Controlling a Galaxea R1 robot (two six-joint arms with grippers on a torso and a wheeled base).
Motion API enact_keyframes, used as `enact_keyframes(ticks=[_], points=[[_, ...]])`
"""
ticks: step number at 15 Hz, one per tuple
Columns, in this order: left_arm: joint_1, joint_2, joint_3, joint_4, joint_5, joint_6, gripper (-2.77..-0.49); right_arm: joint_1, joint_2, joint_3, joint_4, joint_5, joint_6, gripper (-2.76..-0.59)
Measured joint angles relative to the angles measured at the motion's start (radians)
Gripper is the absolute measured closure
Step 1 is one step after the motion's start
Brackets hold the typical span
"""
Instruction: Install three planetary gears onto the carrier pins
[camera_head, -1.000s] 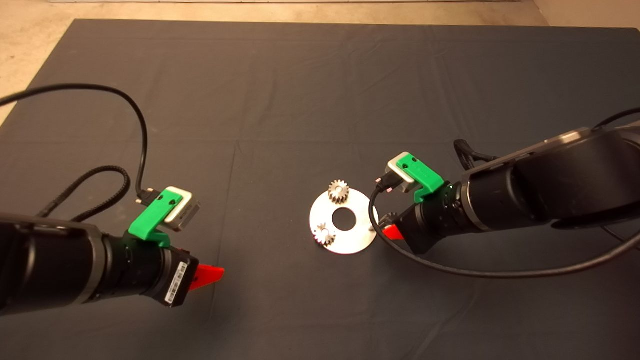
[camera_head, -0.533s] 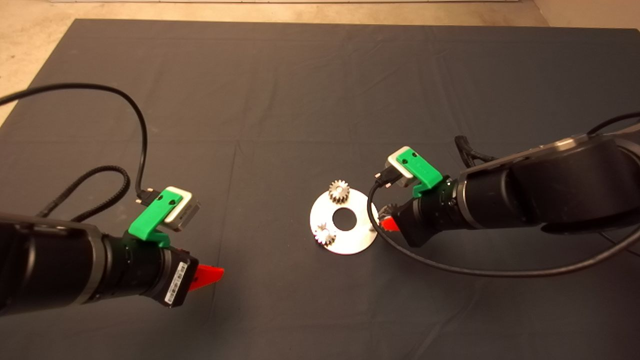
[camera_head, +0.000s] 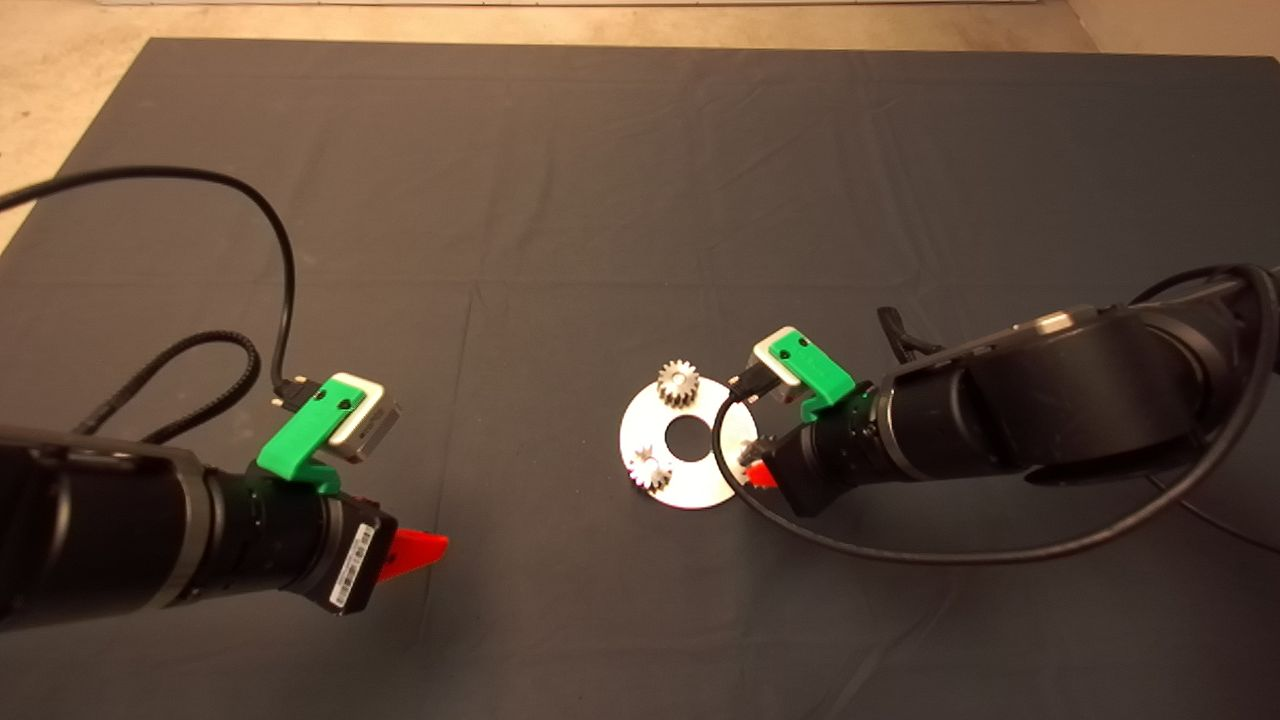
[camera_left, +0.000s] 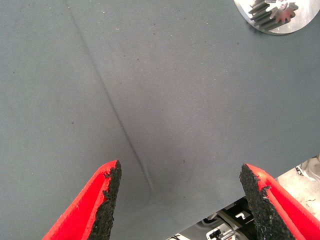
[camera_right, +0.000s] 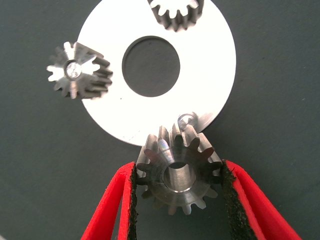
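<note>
The round silver plate (camera_head: 690, 478) lies on the mat's middle right, with a large central hole. Two planetary gears sit on carrier pins: one at the plate's far edge (camera_head: 677, 383), one at its near left edge (camera_head: 650, 468). My right gripper (camera_head: 755, 468) is at the plate's right edge, shut on the third gear (camera_right: 192, 150), which it holds just beside the bare third pin (camera_right: 186, 119). The right wrist view also shows the plate (camera_right: 210, 60) and the seated gears (camera_right: 77, 76) (camera_right: 176, 12). My left gripper (camera_head: 415, 552) hangs open and empty over bare mat at the lower left.
The dark mat (camera_head: 560, 200) covers the table, with pale floor past its far edge. Black cables loop from both wrists, the right one (camera_head: 900, 552) hanging in the air over the plate's right edge. The left wrist view shows the plate's edge (camera_left: 295, 22).
My right gripper has moved down a little with the gear, at the plate's right edge by the bare pin. The left arm has not moved.
</note>
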Motion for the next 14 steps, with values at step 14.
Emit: enact_keyframes(ticks=[14], points=[[0.000, -0.004, 0.000, 0.000, 0.000, 0.008, -1.64, -0.003, 0.084, -0.058, -0.003, -0.062, -0.082, -0.94]])
